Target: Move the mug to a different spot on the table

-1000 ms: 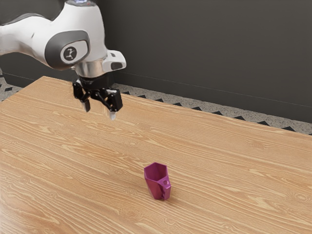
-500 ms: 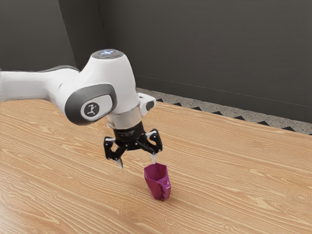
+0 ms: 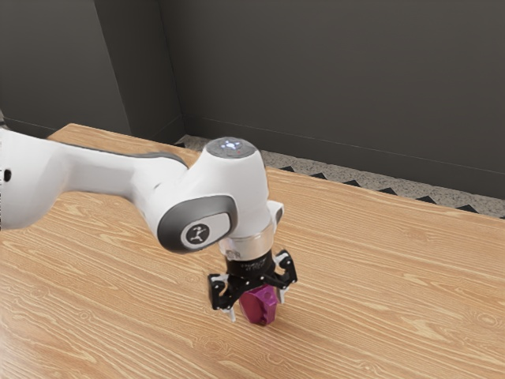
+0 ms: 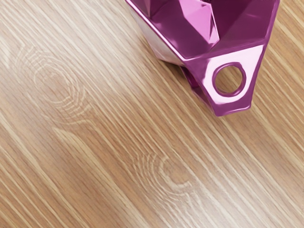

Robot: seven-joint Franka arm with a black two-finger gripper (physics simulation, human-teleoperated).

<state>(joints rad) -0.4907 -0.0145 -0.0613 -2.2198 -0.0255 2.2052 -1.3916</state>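
Probably light, stiff and slick, the mug point(image 3: 260, 309) stands on the desk point(image 3: 394, 260); the open hand point(image 3: 256, 305) straddles it, so grip its faceted walls.

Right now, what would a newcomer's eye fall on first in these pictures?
The bright magenta mug, standing on the wooden table near the exterior view's lower middle, draws the eye first. The white arm comes in from that view's left, its black fingers open on either side of the mug. In the wrist view its faceted body and handle with a round hole lie close under the hand.
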